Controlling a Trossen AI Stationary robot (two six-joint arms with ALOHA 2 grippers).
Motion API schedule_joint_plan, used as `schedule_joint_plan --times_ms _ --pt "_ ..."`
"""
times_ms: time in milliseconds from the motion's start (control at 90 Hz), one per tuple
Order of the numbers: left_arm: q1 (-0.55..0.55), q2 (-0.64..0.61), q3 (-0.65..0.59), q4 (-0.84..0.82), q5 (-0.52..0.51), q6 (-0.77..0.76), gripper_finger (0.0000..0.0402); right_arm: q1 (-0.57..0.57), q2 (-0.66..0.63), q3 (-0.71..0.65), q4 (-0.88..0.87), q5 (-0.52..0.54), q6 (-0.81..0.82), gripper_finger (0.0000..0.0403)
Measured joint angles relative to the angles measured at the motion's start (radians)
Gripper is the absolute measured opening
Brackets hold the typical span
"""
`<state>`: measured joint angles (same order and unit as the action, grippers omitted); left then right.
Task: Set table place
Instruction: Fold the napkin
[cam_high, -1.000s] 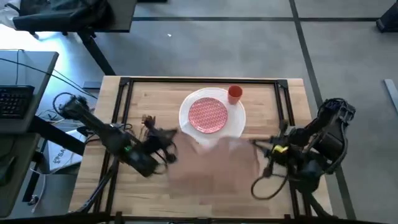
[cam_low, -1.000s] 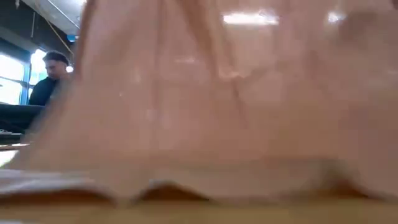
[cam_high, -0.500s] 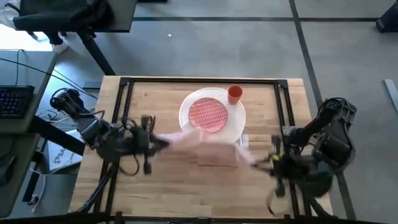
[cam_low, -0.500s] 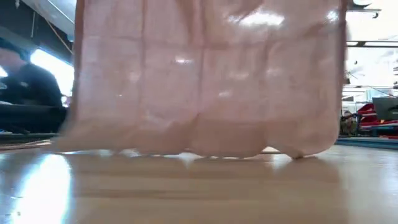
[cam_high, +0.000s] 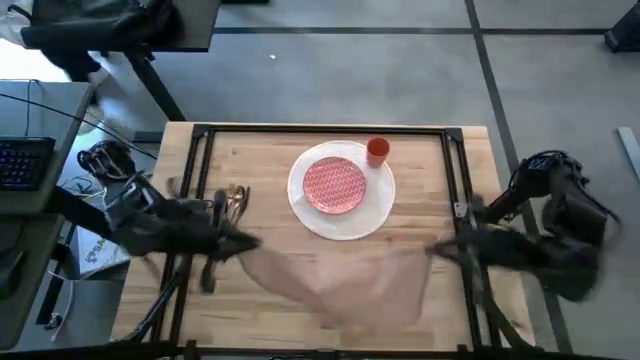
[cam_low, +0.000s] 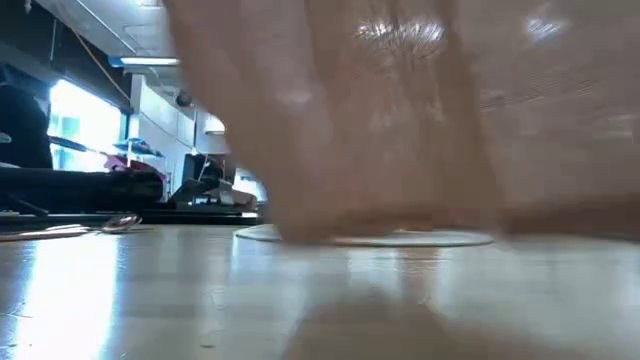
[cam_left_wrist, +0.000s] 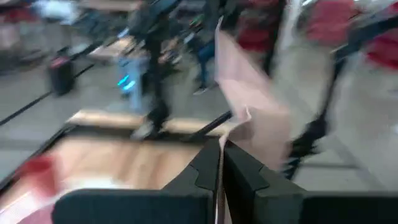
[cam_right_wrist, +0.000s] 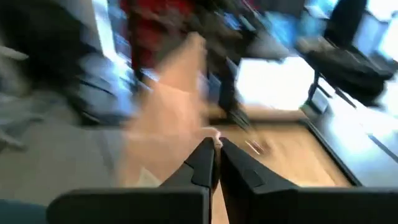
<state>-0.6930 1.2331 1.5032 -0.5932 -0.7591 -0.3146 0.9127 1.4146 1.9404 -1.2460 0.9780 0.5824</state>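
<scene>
Spreading pale pink cloth napkin (cam_high: 345, 282): stretched between left tool (cam_high: 243, 243) and right tool (cam_high: 437, 248), each pinching a corner, above light-wood table (cam_high: 260, 155), near white round plate (cam_high: 342, 215). Next, probably: lowering flat beside plate.

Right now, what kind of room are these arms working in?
Probably a robotics lab or workshop, not a dining room. The light-wood table has a black rail frame, a grey desk with a keyboard stands beside it, and the floor is bare grey.
</scene>
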Motion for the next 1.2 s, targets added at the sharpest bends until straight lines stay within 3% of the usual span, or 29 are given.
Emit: schedule_joint_plan --times_ms 122,200,378,622,789,944,1200 --pt "0.185 0.020 0.000 -0.266 0.095 -0.124 0.0000 -0.175 -0.013 -0.076 -0.281 -0.053 0.212 0.0000" --pt "0.296 0.055 -0.001 -0.403 0.121 -0.145 0.0000 -0.282 -0.039 -0.175 -0.319 -0.083 0.243 0.0000" --pt "0.499 0.164 -0.001 -0.534 0.126 -0.027 0.0000 -0.526 -0.138 -0.505 -0.119 -0.208 0.056 0.0000" --pt "0.636 0.311 -0.115 -0.401 0.122 0.226 0.0000 -0.782 -0.227 -0.884 0.259 -0.253 -0.279 0.0000" --pt "0.682 0.330 -0.234 -0.344 0.020 0.287 0.0000 -0.867 -0.233 -1.036 0.433 -0.254 -0.491 0.0000" --pt "0.716 0.321 -0.346 -0.228 -0.003 0.332 0.0000 -0.904 -0.233 -1.143 0.582 -0.253 -0.603 0.0000" --pt "0.611 0.308 -0.415 -0.199 0.020 0.257 0.0000 -0.800 -0.233 -1.188 0.593 -0.253 -0.644 0.0000"
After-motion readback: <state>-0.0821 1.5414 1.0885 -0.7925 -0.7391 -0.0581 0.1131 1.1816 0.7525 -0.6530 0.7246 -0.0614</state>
